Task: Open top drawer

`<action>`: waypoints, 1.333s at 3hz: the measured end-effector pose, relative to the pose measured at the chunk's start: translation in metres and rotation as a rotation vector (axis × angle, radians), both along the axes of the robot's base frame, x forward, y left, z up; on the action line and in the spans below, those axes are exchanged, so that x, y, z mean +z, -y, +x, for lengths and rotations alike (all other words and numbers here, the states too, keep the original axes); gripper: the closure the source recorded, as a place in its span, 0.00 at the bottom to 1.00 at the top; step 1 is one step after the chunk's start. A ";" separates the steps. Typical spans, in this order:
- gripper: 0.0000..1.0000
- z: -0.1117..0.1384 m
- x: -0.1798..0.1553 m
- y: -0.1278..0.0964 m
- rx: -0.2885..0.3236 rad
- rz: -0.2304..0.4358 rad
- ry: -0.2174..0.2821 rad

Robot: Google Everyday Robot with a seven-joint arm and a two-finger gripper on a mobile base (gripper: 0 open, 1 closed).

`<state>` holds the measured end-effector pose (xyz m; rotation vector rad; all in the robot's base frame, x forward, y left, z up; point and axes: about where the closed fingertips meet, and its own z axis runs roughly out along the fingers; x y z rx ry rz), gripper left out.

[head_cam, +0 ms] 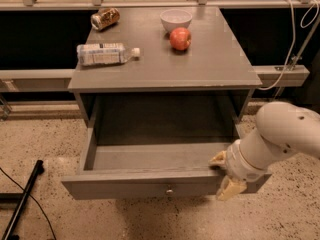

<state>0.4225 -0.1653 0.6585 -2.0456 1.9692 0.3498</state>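
The top drawer (125,188) of the grey cabinet stands pulled far out, its flat front low in the camera view with a small round brass knob (169,190) at centre. Its inside looks empty. My gripper (223,174) is at the right end of the drawer front. One tan finger is inside the drawer and the other is outside, so it straddles and clamps the front panel. My white arm (280,134) reaches in from the right. The lower drawers are hidden under the open one.
On the cabinet top (220,64) lie a plastic bottle (102,54) and a can (105,19), and there stand a white bowl (176,19) and a red apple (180,38). A white cable (295,39) hangs at the right. A black bar (22,204) lies on the floor at the left.
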 end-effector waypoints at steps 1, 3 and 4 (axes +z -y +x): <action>0.38 -0.021 0.017 0.007 -0.022 0.024 0.018; 0.11 -0.005 0.074 0.032 -0.060 0.032 0.143; 0.00 -0.004 0.074 0.032 -0.060 0.032 0.145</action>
